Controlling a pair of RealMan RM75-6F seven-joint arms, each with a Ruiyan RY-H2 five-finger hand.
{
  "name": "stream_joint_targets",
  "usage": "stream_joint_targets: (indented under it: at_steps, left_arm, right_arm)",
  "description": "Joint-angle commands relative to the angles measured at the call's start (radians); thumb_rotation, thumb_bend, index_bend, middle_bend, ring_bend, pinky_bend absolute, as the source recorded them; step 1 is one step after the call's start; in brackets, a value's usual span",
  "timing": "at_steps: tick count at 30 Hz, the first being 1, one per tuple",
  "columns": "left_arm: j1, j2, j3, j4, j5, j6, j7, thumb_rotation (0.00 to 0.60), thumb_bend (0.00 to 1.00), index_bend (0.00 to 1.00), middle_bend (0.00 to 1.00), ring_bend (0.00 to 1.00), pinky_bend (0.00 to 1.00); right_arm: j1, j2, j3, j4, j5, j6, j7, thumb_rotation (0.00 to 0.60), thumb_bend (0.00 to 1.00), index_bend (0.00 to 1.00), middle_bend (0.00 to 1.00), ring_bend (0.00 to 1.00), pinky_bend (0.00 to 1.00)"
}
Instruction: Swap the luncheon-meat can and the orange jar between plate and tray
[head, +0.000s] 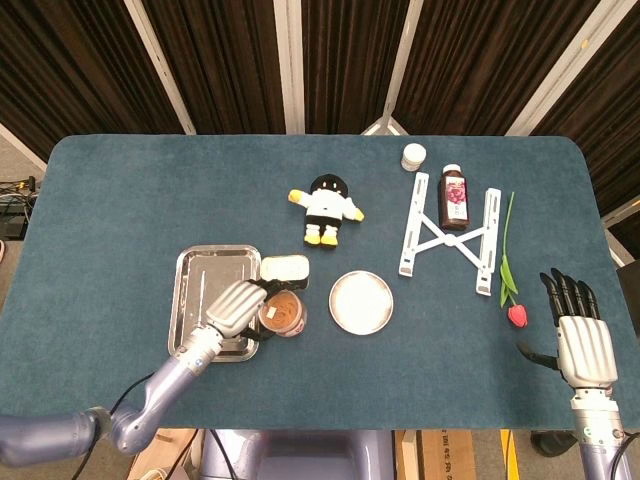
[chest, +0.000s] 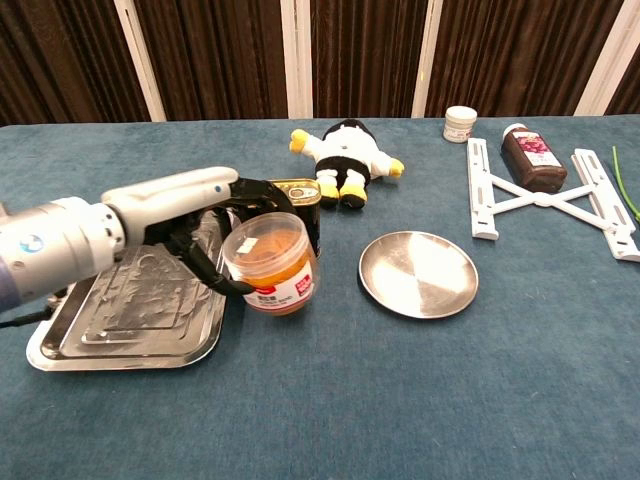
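While our right hand (head: 584, 346) is resting open and empty, we are gripping the orange jar (chest: 271, 264), seemingly light, rigid and slick-walled, around its sides with our left hand (chest: 205, 232), just left of the plate (chest: 418, 273).

A dark teal table (head: 150, 190) in front of brown and white striped curtains (head: 230, 60). Shiny silver for the tray (chest: 120, 330) and the plate (chest: 418, 273); orange with a clear lid and a red and white label for the jar (chest: 270, 265), gold on top for the can (head: 285, 267). A black, white and yellow soft toy (chest: 348, 150), a white stand (head: 448, 235), a dark red bottle (chest: 530, 155), a little white pot (chest: 460, 123), a red tulip (head: 516, 314) on a green stem, and silver hands (head: 232, 310) with black fingers (head: 565, 293).
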Motion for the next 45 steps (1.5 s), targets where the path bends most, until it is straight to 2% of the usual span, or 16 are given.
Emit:
stream_joint_targets:
  at_steps: [1,7,11,13,20,29,38,45]
  left_arm:
    - [-0.013,-0.024,-0.001,0.016,-0.005,-0.005,0.017,0.600,0.51,0.38,0.32,0.28,0.38]
    - [-0.025,-0.018,0.008,-0.016,-0.042,-0.013,0.119,0.600,0.37,0.35,0.22,0.17,0.30]
    - [-0.031,0.012,0.013,-0.077,-0.089,-0.033,0.166,0.600,0.23,0.33,0.19,0.13,0.27]
    - [-0.035,0.023,0.012,-0.100,-0.112,-0.035,0.190,0.600,0.19,0.32,0.18,0.12,0.27]
    - [-0.043,0.054,0.009,-0.162,-0.158,-0.044,0.203,0.600,0.17,0.32,0.18,0.12,0.26]
    - [-0.045,0.084,0.019,-0.208,-0.171,-0.018,0.238,0.600,0.08,0.30,0.14,0.10,0.26]
    - [-0.058,0.080,0.031,-0.207,-0.187,-0.014,0.267,0.600,0.00,0.28,0.12,0.09,0.26]
    - [-0.060,0.069,0.039,-0.207,-0.184,-0.001,0.278,0.600,0.00,0.18,0.03,0.04,0.23]
  right_arm:
    - [0.000,0.001,0.002,0.001,0.001,-0.002,0.004,0.600,0.02,0.00,0.00,0.00,0.00]
    - [-0.002,0.005,0.003,-0.005,0.003,-0.006,0.017,0.600,0.02,0.00,0.00,0.00,0.00]
    - [-0.004,0.008,0.004,-0.010,0.007,-0.008,0.019,0.600,0.02,0.00,0.00,0.00,0.00]
    - [-0.004,0.009,0.005,-0.013,0.011,-0.011,0.020,0.600,0.02,0.00,0.00,0.00,0.00]
    - [-0.004,0.011,0.009,-0.021,0.030,-0.023,0.003,0.600,0.02,0.00,0.00,0.00,0.00]
    - [-0.002,0.012,0.013,-0.027,0.043,-0.034,-0.005,0.600,0.02,0.00,0.00,0.00,0.00]
    - [-0.001,0.015,0.011,-0.029,0.047,-0.046,-0.005,0.600,0.02,0.00,0.00,0.00,0.00]
    - [-0.002,0.018,0.014,-0.027,0.057,-0.051,-0.002,0.600,0.02,0.00,0.00,0.00,0.00]
